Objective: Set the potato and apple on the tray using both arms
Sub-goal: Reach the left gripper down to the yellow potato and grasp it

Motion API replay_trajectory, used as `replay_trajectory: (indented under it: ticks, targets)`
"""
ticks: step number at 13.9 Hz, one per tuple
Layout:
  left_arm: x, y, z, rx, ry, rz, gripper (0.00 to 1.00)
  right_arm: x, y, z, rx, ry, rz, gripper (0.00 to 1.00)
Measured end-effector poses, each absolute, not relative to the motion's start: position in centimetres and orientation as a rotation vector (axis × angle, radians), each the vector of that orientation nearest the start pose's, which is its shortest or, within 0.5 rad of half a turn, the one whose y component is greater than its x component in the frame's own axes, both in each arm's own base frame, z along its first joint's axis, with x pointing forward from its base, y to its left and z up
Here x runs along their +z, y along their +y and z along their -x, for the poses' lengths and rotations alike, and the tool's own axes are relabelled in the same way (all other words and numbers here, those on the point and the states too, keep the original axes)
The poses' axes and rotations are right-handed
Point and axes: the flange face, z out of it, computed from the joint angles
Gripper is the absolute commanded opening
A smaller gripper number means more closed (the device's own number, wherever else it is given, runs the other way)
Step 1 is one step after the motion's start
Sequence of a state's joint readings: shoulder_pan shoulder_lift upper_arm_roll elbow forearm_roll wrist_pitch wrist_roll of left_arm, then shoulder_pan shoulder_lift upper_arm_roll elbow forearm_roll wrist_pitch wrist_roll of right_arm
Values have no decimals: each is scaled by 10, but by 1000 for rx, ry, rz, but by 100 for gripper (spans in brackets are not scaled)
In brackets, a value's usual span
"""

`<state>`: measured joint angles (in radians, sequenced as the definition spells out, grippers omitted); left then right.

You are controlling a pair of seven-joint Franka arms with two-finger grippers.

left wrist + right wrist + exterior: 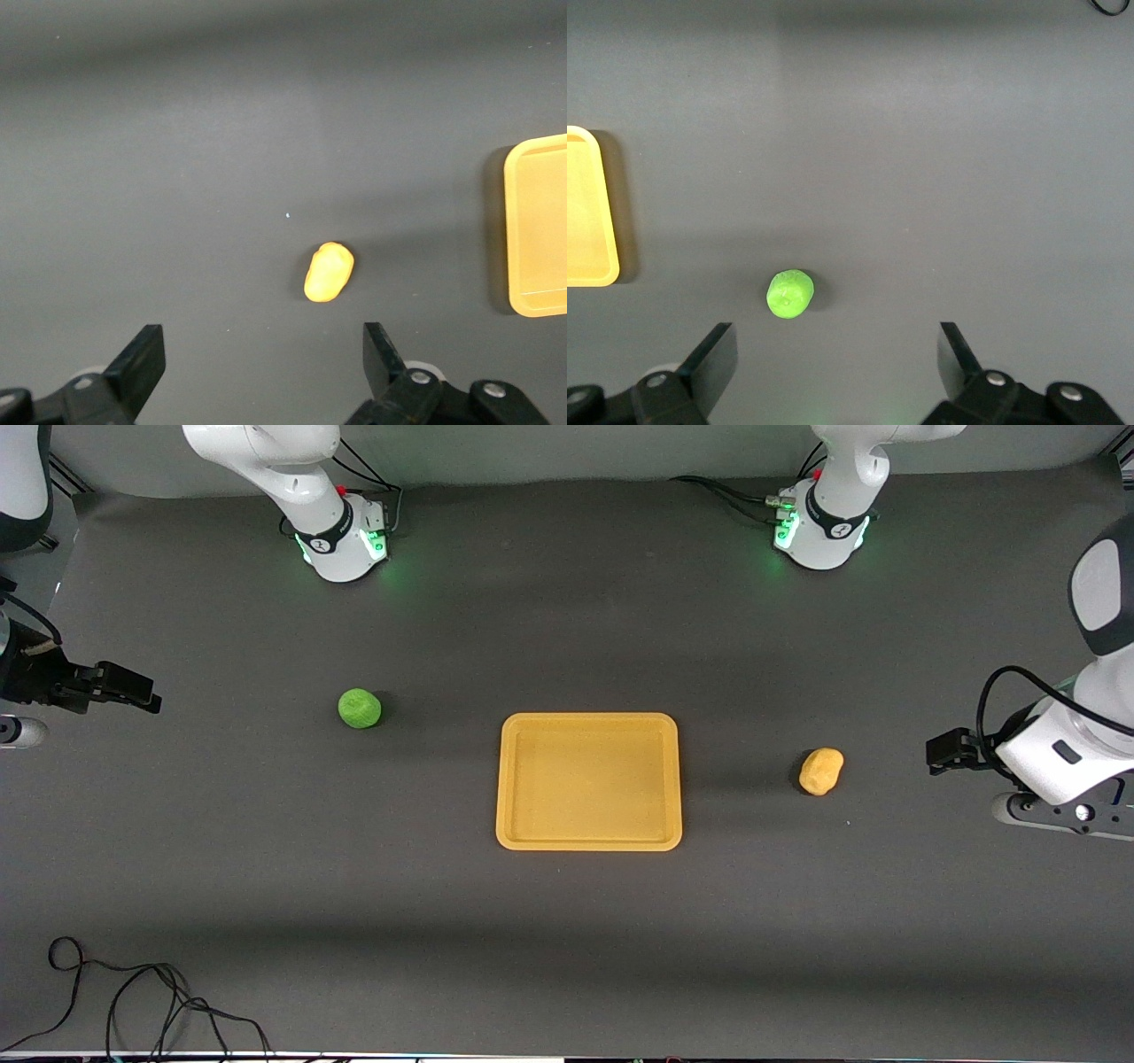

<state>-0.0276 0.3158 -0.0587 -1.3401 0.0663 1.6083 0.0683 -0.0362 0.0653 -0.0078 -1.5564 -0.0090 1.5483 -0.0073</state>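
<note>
The yellow-orange tray (512, 779) lies flat in the middle of the table, with nothing on it. The green apple (360, 708) sits on the table toward the right arm's end. The potato (821, 771) lies toward the left arm's end. My right gripper (146, 695) is open and empty, hanging at the right arm's end of the table, apart from the apple (789, 294). My left gripper (937, 751) is open and empty at the left arm's end, apart from the potato (329, 273). The wrist views show each gripper's spread jaws, left (262, 341) and right (837, 341), and a tray edge (532, 305) (585, 266).
The two arm bases (345, 545) (819, 536) stand lit green along the table edge farthest from the front camera. Loose black cables (133, 1001) lie at the table's nearest corner, toward the right arm's end. The table is covered in dark grey cloth.
</note>
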Motion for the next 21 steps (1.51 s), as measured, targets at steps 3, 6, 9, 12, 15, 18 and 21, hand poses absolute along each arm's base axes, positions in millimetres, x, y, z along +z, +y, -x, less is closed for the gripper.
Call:
replay_trajectory:
  ticks: [3, 6, 9, 12, 15, 18, 21]
  targets:
    - [540, -21, -650, 90, 205, 3106, 99, 594, -26, -570, 110, 60, 3142, 100]
    - [535, -19, -650, 102, 201, 3113, 99, 598, -27, -571, 96, 63, 3140, 100]
    - [517, -22, -646, 80, 209, 3112, 99, 598, -27, -571, 96, 63, 3140, 100]
    - [482, -26, -631, 123, 212, 3131, 99, 598, -27, -571, 96, 63, 3140, 100]
    - [433, -38, -633, 128, 228, 3155, 99, 598, -27, -571, 98, 63, 3140, 100]
    - [377, -72, -640, 175, 308, 3156, 99, 597, -27, -571, 99, 63, 3140, 100]
    - [315, -117, -628, 182, 412, 3145, 99, 597, -27, -571, 100, 63, 3139, 100]
